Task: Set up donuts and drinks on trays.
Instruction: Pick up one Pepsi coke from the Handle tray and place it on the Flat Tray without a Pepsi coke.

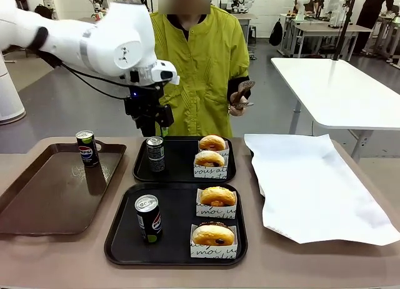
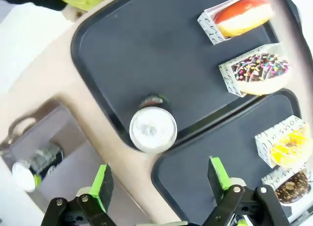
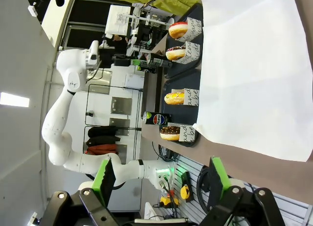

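In the front view, two black trays sit mid-frame on the worktop (image 1: 50,264): the far tray (image 1: 181,175) and the near tray (image 1: 178,254). Each is loaded with one can (image 1: 155,154) and two donuts (image 1: 212,143). A third can (image 1: 86,147) stands on the brown tray (image 1: 44,201) at left. The left gripper (image 2: 159,182) is held above the far tray's can, its fingers spread and empty. The right gripper (image 3: 159,179) is seen with fingers spread, holding nothing.
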Action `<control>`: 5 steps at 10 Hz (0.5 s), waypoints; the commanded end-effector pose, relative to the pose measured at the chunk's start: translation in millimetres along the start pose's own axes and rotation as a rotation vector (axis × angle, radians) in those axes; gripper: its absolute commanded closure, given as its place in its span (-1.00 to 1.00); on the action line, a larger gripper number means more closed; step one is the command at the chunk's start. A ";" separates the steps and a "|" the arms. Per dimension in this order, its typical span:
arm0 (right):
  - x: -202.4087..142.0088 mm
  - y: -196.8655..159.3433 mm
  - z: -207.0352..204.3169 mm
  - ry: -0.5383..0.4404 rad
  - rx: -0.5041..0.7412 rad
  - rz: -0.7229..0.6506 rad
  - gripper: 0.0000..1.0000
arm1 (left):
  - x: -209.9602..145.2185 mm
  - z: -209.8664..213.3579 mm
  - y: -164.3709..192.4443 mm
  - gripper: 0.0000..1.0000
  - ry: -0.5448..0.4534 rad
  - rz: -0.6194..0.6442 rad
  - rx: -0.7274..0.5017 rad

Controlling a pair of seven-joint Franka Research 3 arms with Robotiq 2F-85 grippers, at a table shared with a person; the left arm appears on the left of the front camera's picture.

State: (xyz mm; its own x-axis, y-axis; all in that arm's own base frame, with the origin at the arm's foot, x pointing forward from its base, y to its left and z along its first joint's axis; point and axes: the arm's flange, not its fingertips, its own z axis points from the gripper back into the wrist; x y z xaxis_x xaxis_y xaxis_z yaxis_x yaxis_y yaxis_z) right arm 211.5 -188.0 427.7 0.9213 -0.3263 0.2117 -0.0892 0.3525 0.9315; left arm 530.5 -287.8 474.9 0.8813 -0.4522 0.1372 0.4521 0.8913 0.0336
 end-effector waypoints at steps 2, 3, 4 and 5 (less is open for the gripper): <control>1.7 0.0 -0.1 -0.006 0.022 0.015 -1.00 | -59.5 18.2 -5.3 -1.00 -0.065 0.160 0.039; 1.7 0.0 -0.1 -0.006 0.022 0.015 -1.00 | -70.5 20.5 -5.9 -1.00 -0.063 0.216 0.062; 1.7 0.0 -0.1 -0.006 0.022 0.015 -1.00 | -74.4 23.8 -5.6 -1.00 -0.070 0.244 0.087; 1.7 0.0 -0.1 -0.006 0.022 0.015 -1.00 | -51.1 30.0 -3.4 -1.00 -0.038 0.154 0.034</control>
State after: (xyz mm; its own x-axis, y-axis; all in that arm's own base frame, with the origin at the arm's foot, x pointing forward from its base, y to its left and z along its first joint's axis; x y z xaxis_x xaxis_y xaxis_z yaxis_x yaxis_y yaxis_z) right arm 211.5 -188.0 427.7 0.9213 -0.3261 0.2117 -0.0893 0.3526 0.9315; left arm 465.4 -260.6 495.6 0.9452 -0.2663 0.1890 0.2617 0.9639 0.0495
